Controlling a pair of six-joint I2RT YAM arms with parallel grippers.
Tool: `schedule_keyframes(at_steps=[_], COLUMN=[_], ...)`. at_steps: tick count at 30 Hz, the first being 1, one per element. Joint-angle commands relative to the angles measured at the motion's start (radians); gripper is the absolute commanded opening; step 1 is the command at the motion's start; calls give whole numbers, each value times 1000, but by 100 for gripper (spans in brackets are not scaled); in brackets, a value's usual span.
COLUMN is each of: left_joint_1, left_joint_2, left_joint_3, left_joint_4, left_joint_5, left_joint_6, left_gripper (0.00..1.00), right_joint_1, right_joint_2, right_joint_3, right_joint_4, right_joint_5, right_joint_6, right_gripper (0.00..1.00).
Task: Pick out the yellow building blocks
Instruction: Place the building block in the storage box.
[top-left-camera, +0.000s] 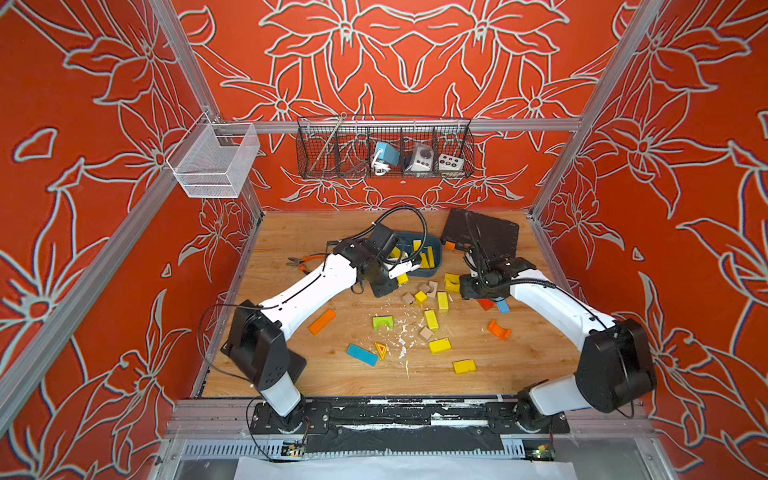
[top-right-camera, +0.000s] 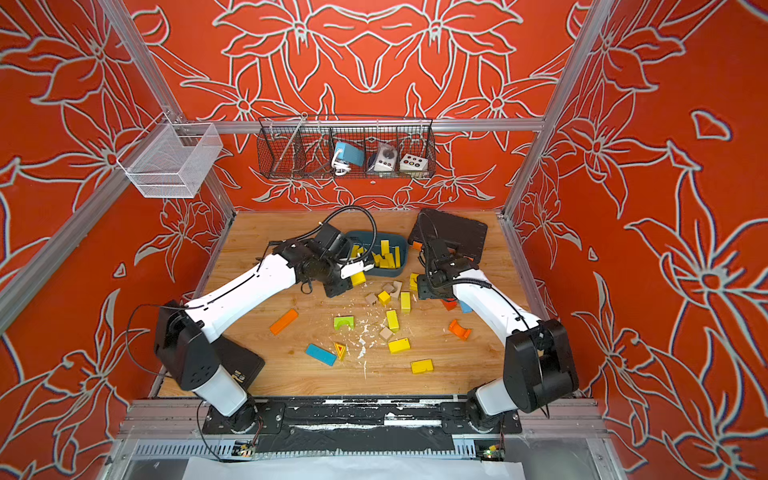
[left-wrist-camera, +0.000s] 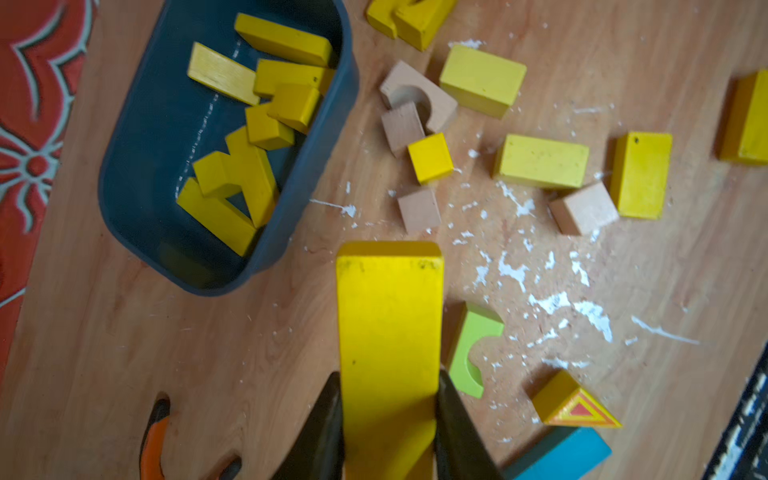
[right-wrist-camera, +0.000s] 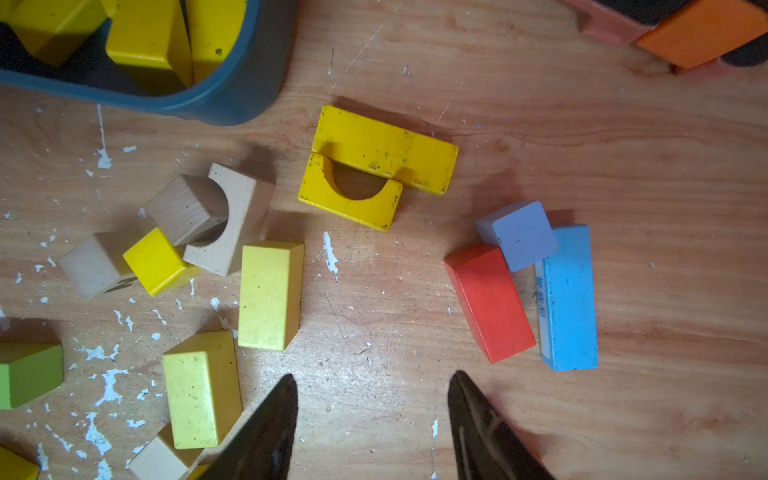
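Bin rim (left-wrist-camera: 301, 195) just beside yellow bar (left-wrist-camera: 388, 311) — open tabletop (left-wrist-camera: 309, 274) between

The bin (top-left-camera: 430, 269) sits at rear centre of the table (top-left-camera: 332, 382), with several building blocks (left-wrist-camera: 249, 166) inside it, the pliers (top-left-camera: 303, 262) to its left and the flat panel (top-left-camera: 490, 235) to its right. A bar block (left-wrist-camera: 388, 316) sits between the jaws of the left gripper (left-wrist-camera: 389, 376), just in front of the bin's left end. Further blocks lie scattered in front of the bin, the triangle block (top-left-camera: 380, 350) just right of a long block (top-left-camera: 361, 354) toward the front.
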Motion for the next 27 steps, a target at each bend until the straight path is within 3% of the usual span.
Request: schedule_keyframes(at_steps=[1,14,27], left_joint_1=[6,61,90], left_joint_2=[115,553,679], left_joint_3=[97,566,613], left_joint_4=[49,102,170], left_joint_5=[-59,-144,-184], left_joint_6=[-41,-60,-28], left_gripper=[17,17,22], right_joint_1=[-8,-7,-12], right_joint_2=[-41,-63,95], right_joint_3=[-31,-81,33], right_joint_4=[4,30,54], right_joint_5=[-17,-40,-37], right_joint_6=[37,51,0], right_gripper=[60,61,61])
